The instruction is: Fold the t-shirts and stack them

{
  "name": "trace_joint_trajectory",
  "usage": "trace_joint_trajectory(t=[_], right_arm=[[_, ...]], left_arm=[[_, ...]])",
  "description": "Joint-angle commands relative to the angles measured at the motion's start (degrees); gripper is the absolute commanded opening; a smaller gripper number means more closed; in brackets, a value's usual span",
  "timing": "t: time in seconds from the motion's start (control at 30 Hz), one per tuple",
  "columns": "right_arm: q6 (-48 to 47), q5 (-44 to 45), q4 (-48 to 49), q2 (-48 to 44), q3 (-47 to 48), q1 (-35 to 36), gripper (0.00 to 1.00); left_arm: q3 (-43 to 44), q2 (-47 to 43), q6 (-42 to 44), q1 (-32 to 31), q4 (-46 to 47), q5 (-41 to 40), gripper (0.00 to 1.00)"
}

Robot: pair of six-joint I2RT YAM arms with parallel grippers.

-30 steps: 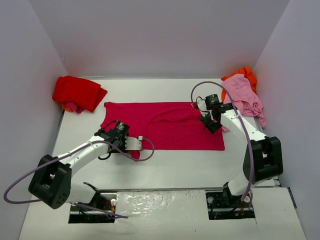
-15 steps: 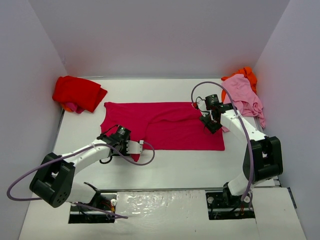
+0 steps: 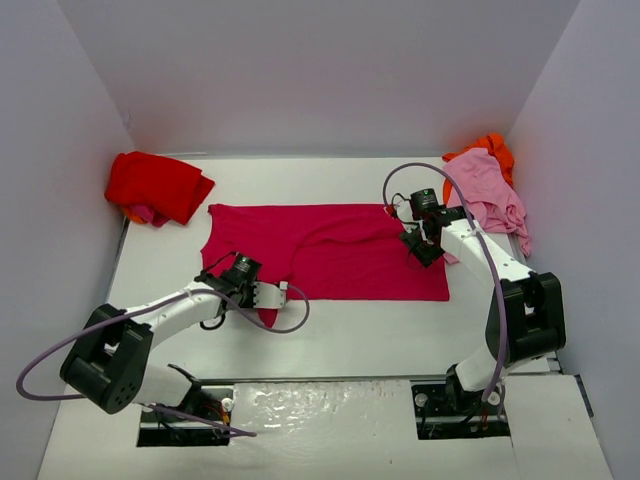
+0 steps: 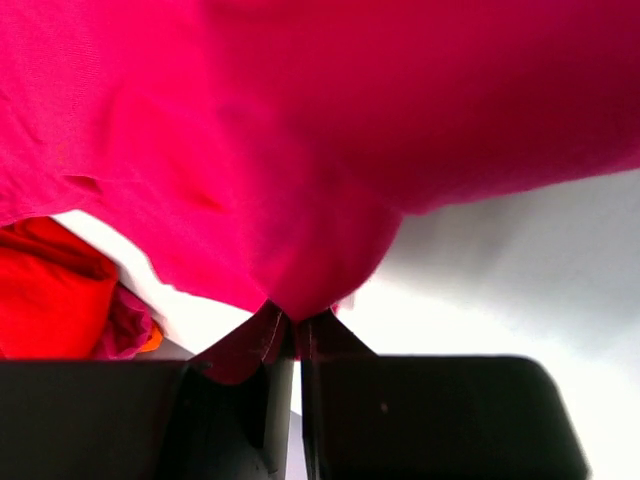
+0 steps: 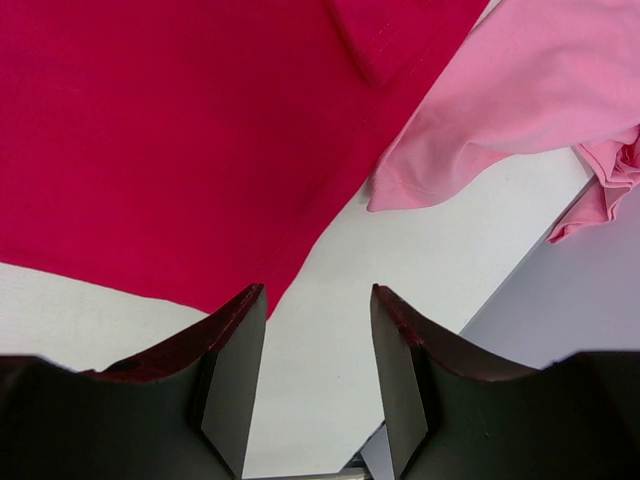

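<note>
crimson-magenta t-shirt (image 3: 340, 250) lies spread flat across the middle of a white table (image 3: 350, 335), which is boxed in by plain pale walls (image 3: 320, 70) on three sides. at the shirt's lower-left edge, the left gripper (image 3: 283, 292) has its jaws pinched together on a corner of the hem, and the wrist view shows the cloth gathered to a point at the fingertips. at the shirt's right edge, the right gripper (image 3: 418, 250) hangs with jaws parted, gripping nothing. a bright red t-shirt (image 3: 155, 185) sits bunched in the table's upper-left corner. a pale pink t-shirt (image 3: 490, 195) is heaped at upper right against an orange t-shirt (image 3: 493, 148), its sleeve meeting the crimson edge.
</note>
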Motion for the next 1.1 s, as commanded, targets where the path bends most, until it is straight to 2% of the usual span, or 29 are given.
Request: trace_joint_trajectory(t=[0.0,0.33,0.43,0.47,0.53,0.6,0.7,0.9,1.07], right_arm=[[0.50,2.44,0.80,-0.51,0.38,0.23,0.43],[0.42,1.91,0.80,0.67,0.67,0.31,0.43],[0.26,1.58,0.87,0.96,0.61,0.32,0.44],[0.20,1.49,0.89,1.03,0.59,0.32,0.44],[0.21,1.71,0.89,1.14,0.58,0.33,0.44],[-0.11,2.58,0.85,0.90,0.46,0.44,0.44],[-0.66,3.92,0.73,0.17,0.45,0.52,0.45],[-2.06,4.76,0.46,-1.82,-0.82,0.58,0.45],[-1.70,3.27,1.10,-0.73,-0.78,0.58,0.46]], left_arm=[[8.23,-0.74,-1.29,-0.13,-1.23,1.16,0.00],[24.80,0.94,-7.47,1.41,-11.09,8.18,0.00],[27.09,5.27,-10.01,2.78,-7.79,9.63,0.35],[28.39,7.78,-11.22,3.19,-6.89,9.87,0.41],[31.47,12.56,-13.60,3.85,-6.54,9.87,0.44],[34.82,17.15,-17.27,5.23,-7.17,9.59,0.54],[37.96,19.81,-19.93,6.74,-7.77,12.64,0.56],[31.33,10.42,-14.45,6.81,-8.07,14.88,0.57],[26.40,3.67,-11.02,6.03,-16.74,16.11,0.55]])
